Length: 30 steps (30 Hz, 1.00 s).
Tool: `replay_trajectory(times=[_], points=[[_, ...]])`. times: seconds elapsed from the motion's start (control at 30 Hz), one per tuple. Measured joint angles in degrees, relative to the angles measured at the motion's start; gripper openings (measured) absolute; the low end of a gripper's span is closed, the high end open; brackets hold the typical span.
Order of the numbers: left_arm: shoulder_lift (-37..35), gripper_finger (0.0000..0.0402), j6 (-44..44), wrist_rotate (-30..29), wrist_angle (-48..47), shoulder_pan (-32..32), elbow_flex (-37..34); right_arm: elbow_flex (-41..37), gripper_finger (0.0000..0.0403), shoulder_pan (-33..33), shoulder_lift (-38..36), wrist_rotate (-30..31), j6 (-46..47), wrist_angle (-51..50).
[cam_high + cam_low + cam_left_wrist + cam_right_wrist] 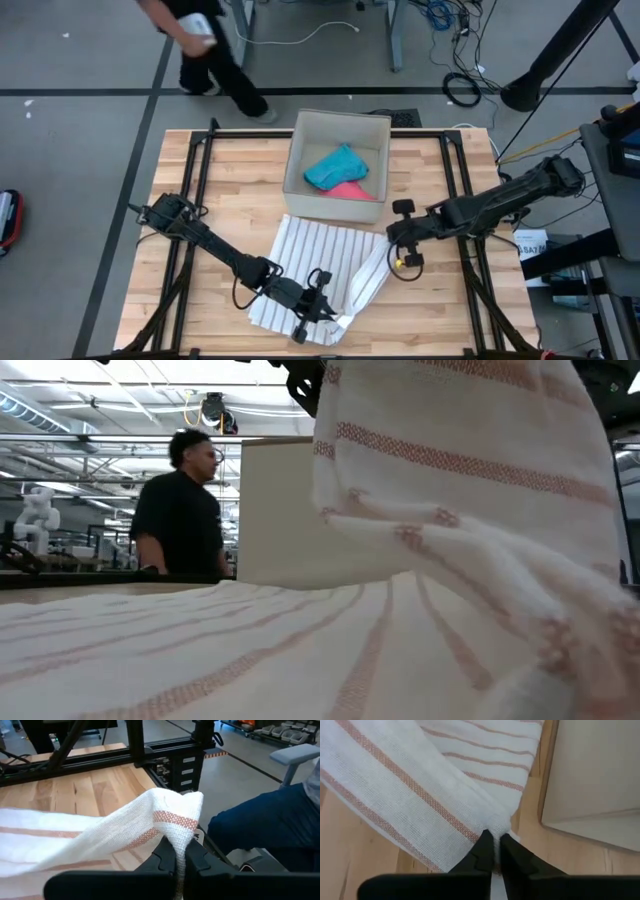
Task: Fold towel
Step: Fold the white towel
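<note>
The towel [318, 262] is coarse, matt woven cloth, white with rust stripes, lying on a table [250, 190] of smooth, pale wooden planks framed by black metal rails, just beside a matt cardboard box [312, 163] that holds soft blue and pink cloths [338, 172].

Robotics lab on an open industrial floor

Grey concrete floor [90, 60] with loose cables [455, 45] surrounds the wooden table [240, 160]; ceiling strip lights [60, 410], a white humanoid robot [35, 510] and a passing person [180, 510] show behind.
</note>
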Motion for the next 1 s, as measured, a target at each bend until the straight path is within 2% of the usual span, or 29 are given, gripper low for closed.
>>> replay_trajectory(times=[0.17,0.53,0.8,1.0], points=[[0.0,0.0005,0.1,0.0,0.4,0.1,0.0,0.0,0.0027,0.0,2.1,0.0,0.1,0.3],[0.0,0.0005,0.1,0.0,0.3,-0.2,0.0,0.0,0.0029,0.0,6.2,-1.7,0.5,1.3],[0.0,0.0005,0.2,0.0,0.3,-0.2,0.0,0.0,0.0030,0.0,7.0,-1.7,0.4,2.1],[0.0,0.0005,0.3,0.0,0.4,-0.2,0.0,0.0,0.0047,0.0,7.0,-1.7,-0.2,3.5]])
